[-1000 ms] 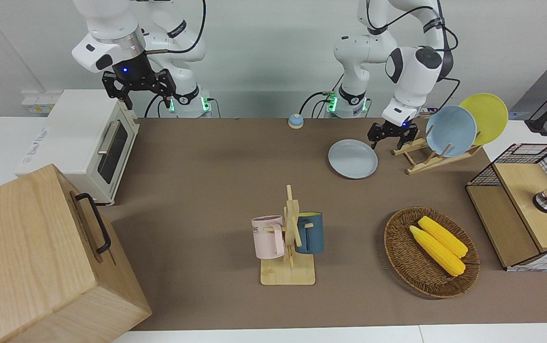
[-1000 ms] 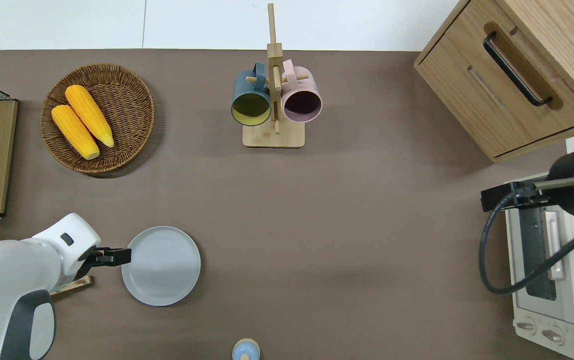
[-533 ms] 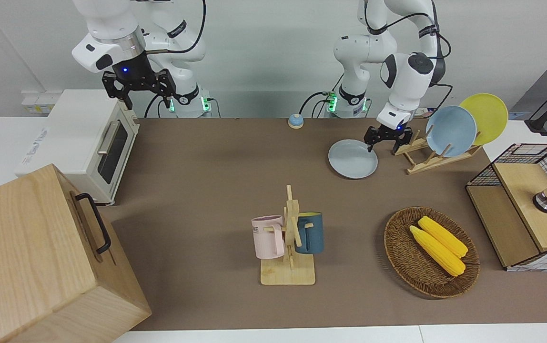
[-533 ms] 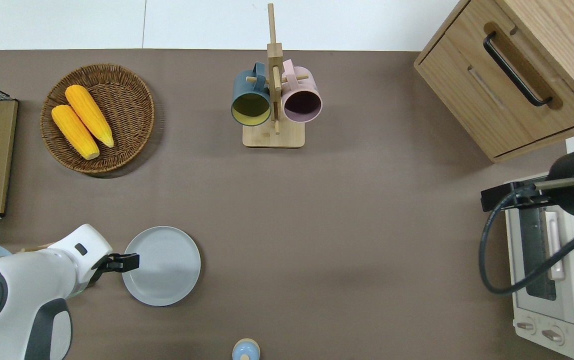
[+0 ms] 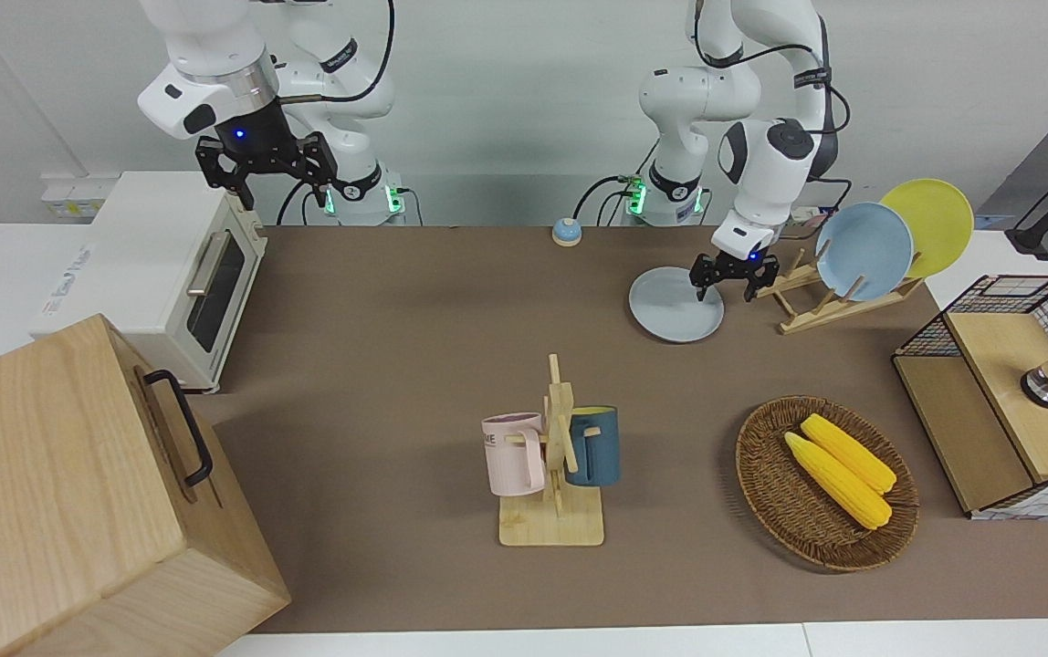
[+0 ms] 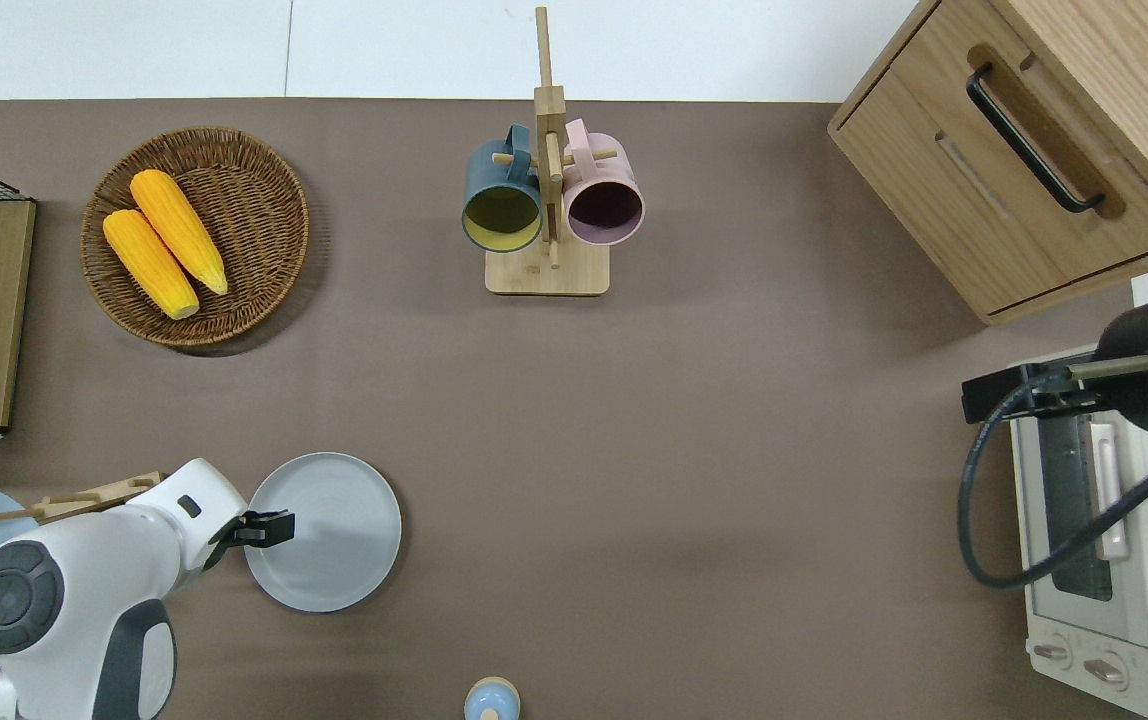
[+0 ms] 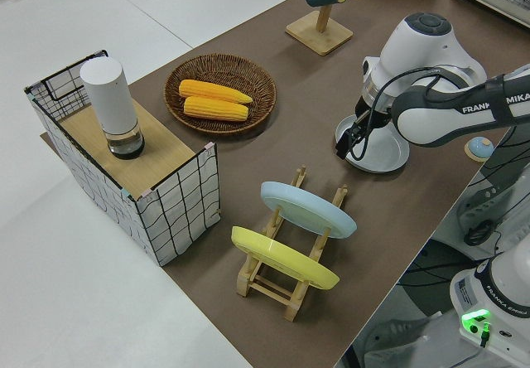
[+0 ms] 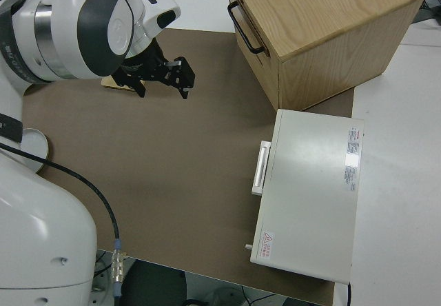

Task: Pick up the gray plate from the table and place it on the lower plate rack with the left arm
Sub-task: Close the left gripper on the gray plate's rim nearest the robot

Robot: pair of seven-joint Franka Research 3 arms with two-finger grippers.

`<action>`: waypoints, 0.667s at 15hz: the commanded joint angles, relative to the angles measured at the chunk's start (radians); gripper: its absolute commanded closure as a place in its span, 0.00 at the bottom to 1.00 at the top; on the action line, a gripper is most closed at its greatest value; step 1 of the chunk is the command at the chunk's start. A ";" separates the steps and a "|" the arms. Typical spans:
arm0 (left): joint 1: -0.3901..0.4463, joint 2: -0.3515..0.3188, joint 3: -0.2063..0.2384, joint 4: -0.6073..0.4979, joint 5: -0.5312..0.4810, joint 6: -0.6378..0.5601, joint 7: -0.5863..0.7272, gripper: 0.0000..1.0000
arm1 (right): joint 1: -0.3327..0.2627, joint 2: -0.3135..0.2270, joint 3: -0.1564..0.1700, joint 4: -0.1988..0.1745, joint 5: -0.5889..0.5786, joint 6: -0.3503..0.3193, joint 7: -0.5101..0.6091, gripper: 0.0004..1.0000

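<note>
The gray plate [image 5: 675,308] lies flat on the brown mat, beside the low end of the light-wood plate rack [image 5: 830,308]. It also shows in the overhead view [image 6: 334,535] and the left side view [image 7: 383,154]. My left gripper [image 5: 723,278] is open and low over the plate's rim on the side toward the rack; one finger is over the plate, the other outside it. It shows in the overhead view [image 6: 269,528] and the left side view [image 7: 346,144]. The rack's lower pegs [image 7: 338,196] stand free. My right gripper [image 5: 266,169] is parked, open and empty.
A light-blue plate [image 5: 864,239] and a yellow plate [image 5: 930,224] stand in the rack's upper slots. A wicker basket [image 5: 766,474] with two corn cobs, a mug stand [image 5: 553,525], a wire crate [image 5: 1008,365], a toaster oven [image 5: 159,265], a wooden cabinet [image 5: 58,493] and a small bell [image 5: 566,232] surround the mat.
My left gripper has moved from beside the rack's low end toward the gray plate and now hangs over its rim. The plate has not moved. The right arm is still.
</note>
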 commanded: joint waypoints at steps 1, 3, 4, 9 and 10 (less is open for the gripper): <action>-0.008 0.053 0.001 -0.047 -0.008 0.119 -0.003 0.01 | -0.007 -0.002 0.005 0.006 0.006 -0.014 0.000 0.01; -0.011 0.085 0.000 -0.051 -0.008 0.159 -0.003 0.01 | -0.007 -0.002 0.007 0.006 0.006 -0.014 0.000 0.01; -0.025 0.099 0.000 -0.053 -0.008 0.178 -0.003 0.01 | -0.007 -0.002 0.007 0.006 0.006 -0.014 0.000 0.01; -0.031 0.101 0.000 -0.061 -0.008 0.192 -0.008 0.08 | -0.007 -0.002 0.005 0.006 0.006 -0.014 0.000 0.01; -0.031 0.101 0.000 -0.061 -0.008 0.192 -0.008 0.18 | -0.007 -0.002 0.007 0.006 0.006 -0.014 0.000 0.01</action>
